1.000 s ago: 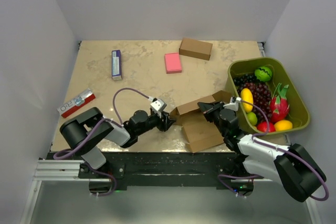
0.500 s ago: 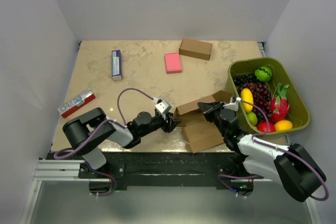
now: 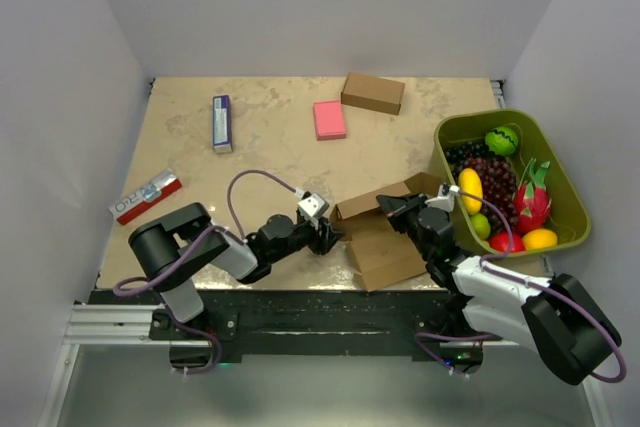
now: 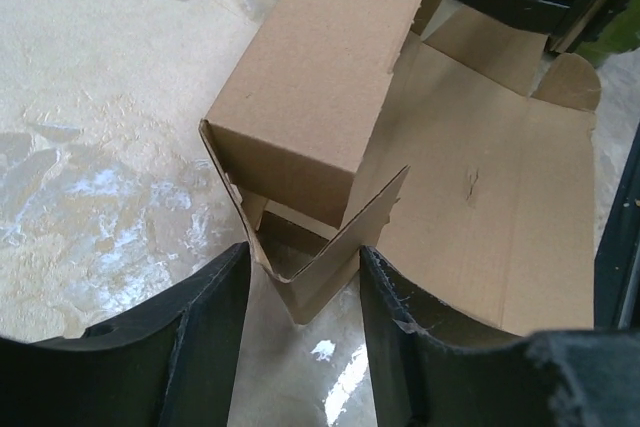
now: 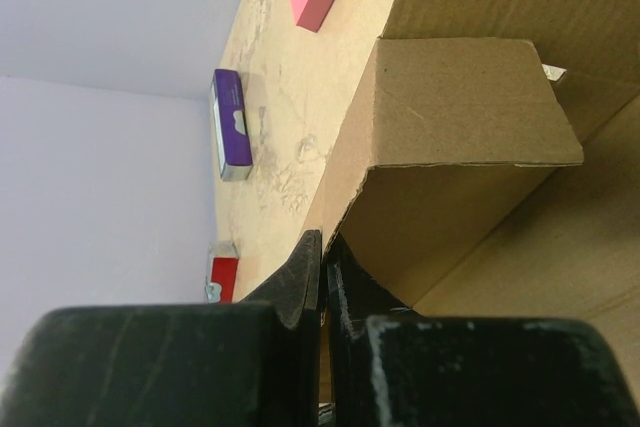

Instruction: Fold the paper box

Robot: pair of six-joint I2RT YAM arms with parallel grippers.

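At left, the left gripper (image 3: 326, 236) has advanced to the paper box (image 3: 378, 242), which lies front-centre between both grippers. Its half-open jaws now straddle a loose corner flap (image 4: 335, 247), gripping nothing, poised to fold it. At right, the right gripper (image 5: 322, 247) is closed; whether it pinches a box wall is unclear.

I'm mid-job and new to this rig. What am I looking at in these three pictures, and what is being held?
Two robot arms sit at the near edge of a table. The wide picture looks down from above; the other two come from a camera on each wrist. The left tool is open, straddling a corner of the paper box. The right tool is shut, seemingly pinching the box's wall. Also there: a pink block, a finished brown box, a purple packet, a red packet and a green basket of fruit.
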